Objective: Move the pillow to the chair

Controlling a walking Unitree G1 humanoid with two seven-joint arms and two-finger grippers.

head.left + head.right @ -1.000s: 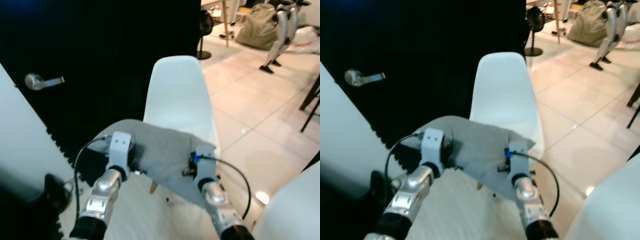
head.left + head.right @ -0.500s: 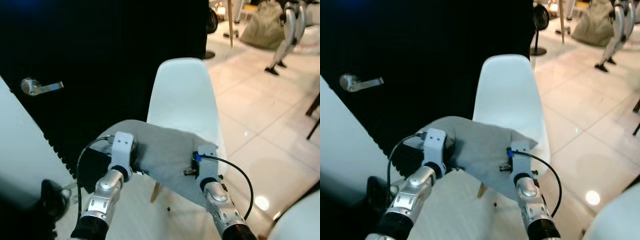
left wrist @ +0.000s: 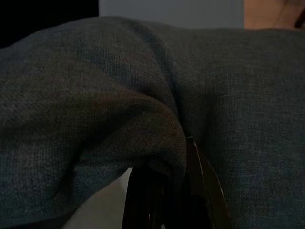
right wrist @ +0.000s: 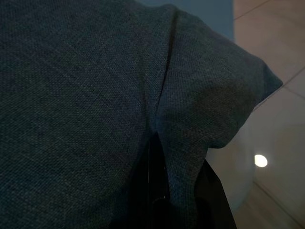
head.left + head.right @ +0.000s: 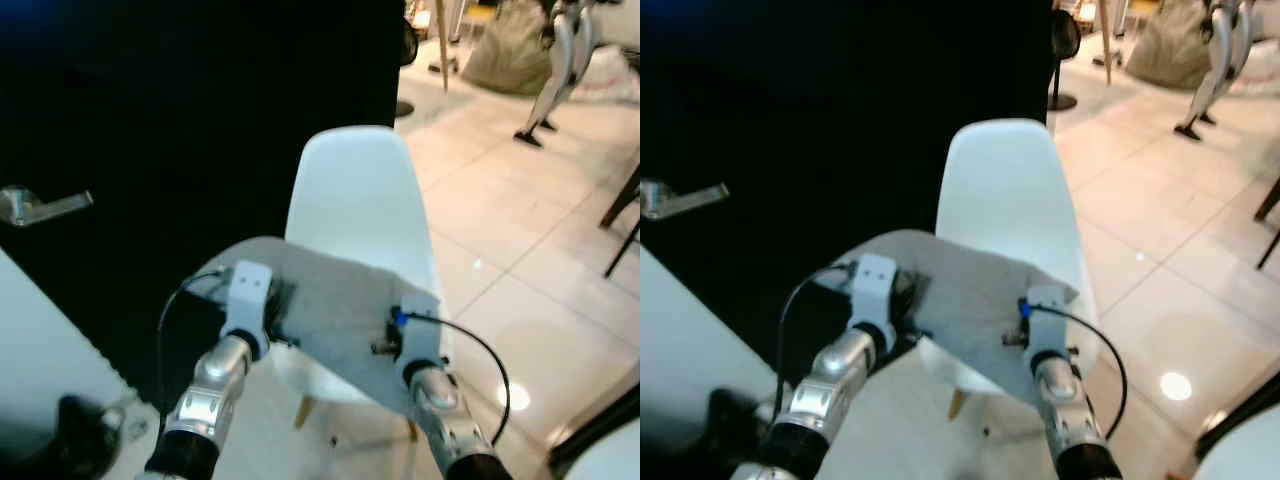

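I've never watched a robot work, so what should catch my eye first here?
A grey pillow, pinched between the left hand and right hand, held over a white chair. Behind the chair is a black door; pale floor spreads to the right.

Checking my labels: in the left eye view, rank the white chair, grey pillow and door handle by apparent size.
1. white chair, though the pillow hides its seat
2. grey pillow, nearer the camera, so unsure
3. door handle

White chair [image 5: 357, 205] on tiled floor [image 5: 520, 250]
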